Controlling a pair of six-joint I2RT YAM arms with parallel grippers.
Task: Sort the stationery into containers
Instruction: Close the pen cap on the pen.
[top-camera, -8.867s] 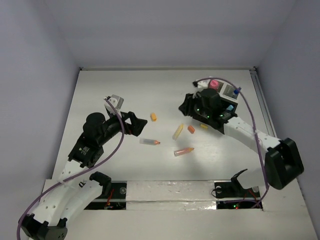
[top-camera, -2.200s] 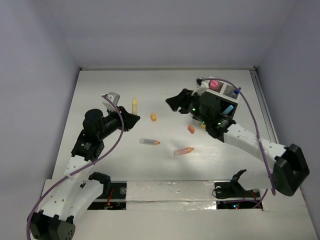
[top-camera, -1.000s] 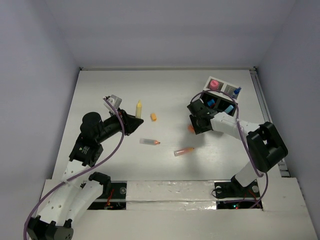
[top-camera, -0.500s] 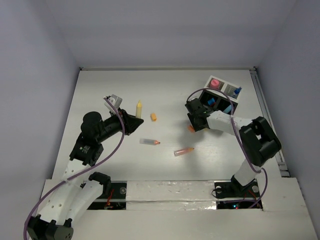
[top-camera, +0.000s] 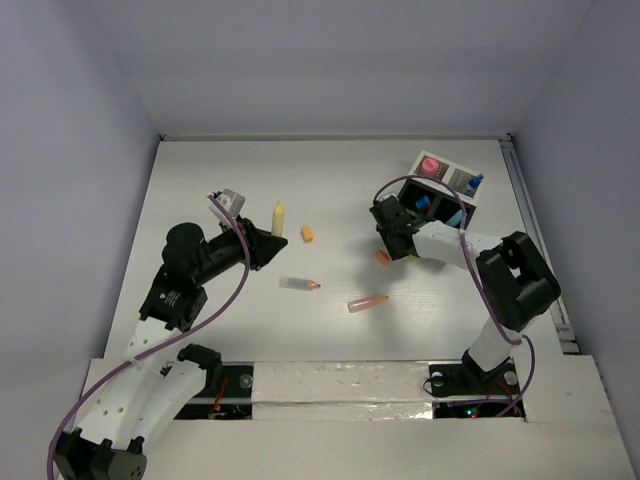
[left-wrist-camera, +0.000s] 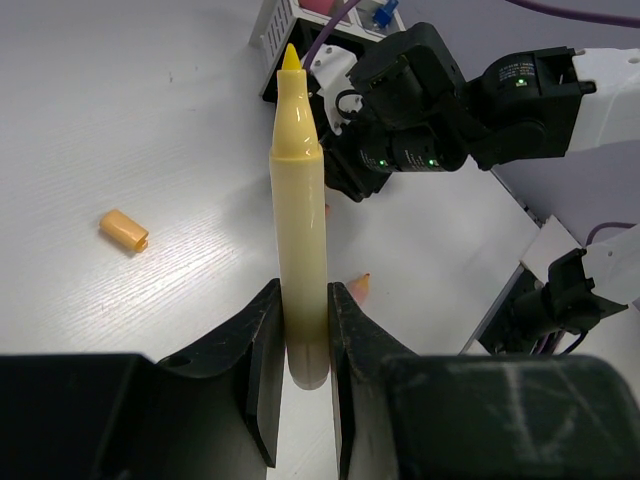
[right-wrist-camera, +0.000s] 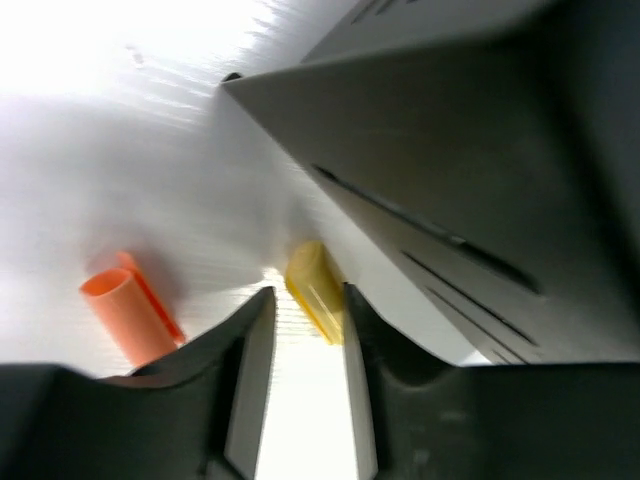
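My left gripper (left-wrist-camera: 302, 295) is shut on a yellow pen (left-wrist-camera: 300, 230), held upright above the table at left of centre (top-camera: 277, 220). My right gripper (right-wrist-camera: 305, 300) is low at the table beside the black, white-rimmed container (top-camera: 452, 172). A small yellow piece (right-wrist-camera: 315, 290) lies between its fingers, touching the right one, with a gap to the left one. An orange cap (right-wrist-camera: 125, 315) lies just left of them (top-camera: 382, 257). Inside the container sit a pink round piece (top-camera: 429, 165) and light-blue pieces (top-camera: 422, 205).
A small orange piece (top-camera: 307, 234) lies near the held pen. A clear orange-tipped stick (top-camera: 299, 284) and an orange stick (top-camera: 368, 301) lie mid-table. The container's grey wall (right-wrist-camera: 450, 150) stands close to the right fingers.
The right gripper's jaws have narrowed around the small yellow piece, and the wrist has moved well down and across, and turned. The left arm and its pen have stayed put.
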